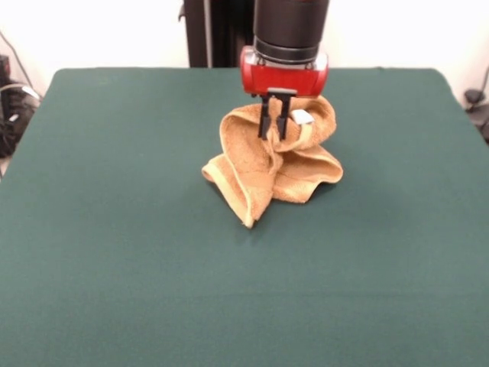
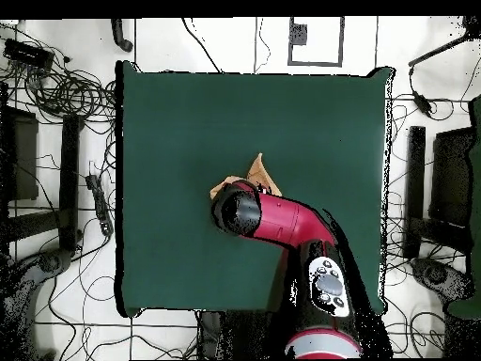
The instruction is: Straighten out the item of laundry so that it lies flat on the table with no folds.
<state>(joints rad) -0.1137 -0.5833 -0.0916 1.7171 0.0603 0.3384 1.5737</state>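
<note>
The jaws [image 1: 274, 128] hang from the red and black arm [image 2: 282, 218] and are pinching a raised fold of the golden-orange towel [image 1: 267, 170], the two black fingers [image 1: 264, 121] close together with cloth bunched between them. The towel sits directly beneath and around the jaws, gathered into a crumpled heap: folds rise beside the fingers on both sides, a small white tag [image 1: 302, 117] shows just beside the jaws, and a pointed corner trails down and away from them onto the felt. In the overhead view the arm covers most of the towel; only a pointed corner and a bit of edge show past the wrist.

The desk [image 1: 114, 252] is covered in dark green felt-like cloth, flat and smooth, spreading wide on every side of the jaws. Beyond the desk's edges, the overhead view shows a pale tiled floor [image 2: 235, 42] strewn with black cables [image 2: 56, 89] and dark stands. Behind the arm in the front view is a plain light wall [image 1: 99, 30].
</note>
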